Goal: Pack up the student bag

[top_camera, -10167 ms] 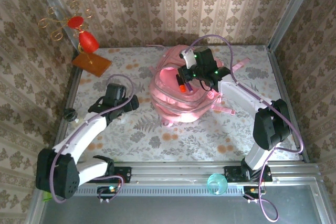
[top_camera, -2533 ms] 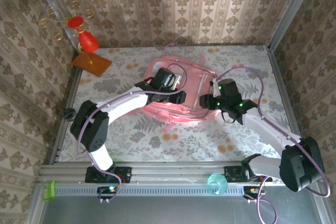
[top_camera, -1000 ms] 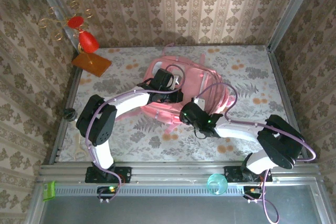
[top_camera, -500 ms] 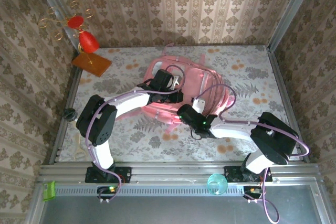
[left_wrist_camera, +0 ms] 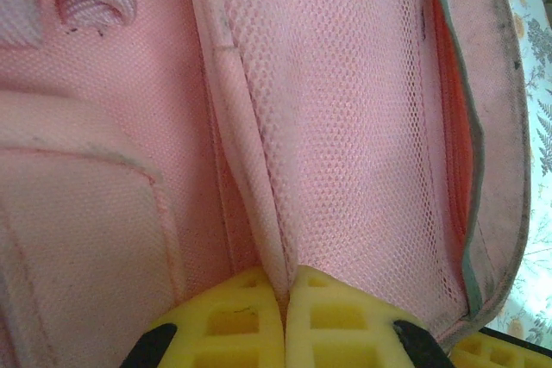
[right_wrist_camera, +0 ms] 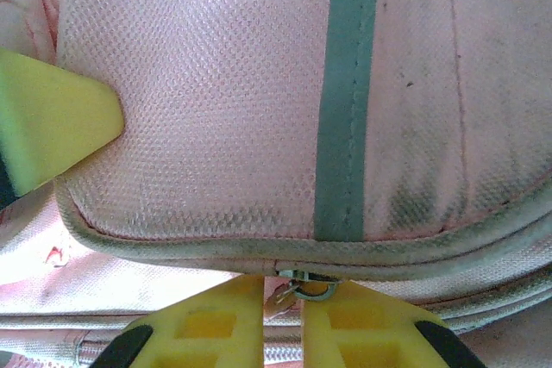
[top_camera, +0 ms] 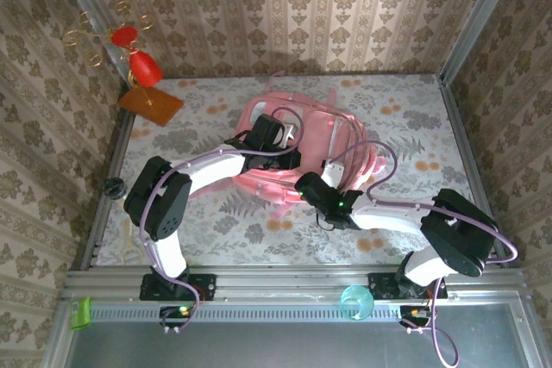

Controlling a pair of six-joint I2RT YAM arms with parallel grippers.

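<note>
My left gripper (left_wrist_camera: pixel 285 295) clamps a ridge of pink mesh fabric (left_wrist_camera: pixel 259 170) to steady the large soft pink fabric student bag (top_camera: pixel 315 127), lying in the middle of the floral-patterned table (top_camera: pixel 431 118), so the zip can run, I judge, without the cloth bunching. My right gripper (right_wrist_camera: pixel 296 299) pinches the small metal zipper pull (right_wrist_camera: pixel 302 285) at a pocket edge. A second ago those fingers stood wider, and the left pinch is unchanged.

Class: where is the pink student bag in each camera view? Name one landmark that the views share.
Top external: the student bag lies at table centre, under both wrists.
Left wrist: bag mesh above the left hand, which pinches a fold.
Right wrist: bag pocket above the right hand, shut on the zip pull.
Shared landmark: floral table cover, at left wrist's right edge.
</note>
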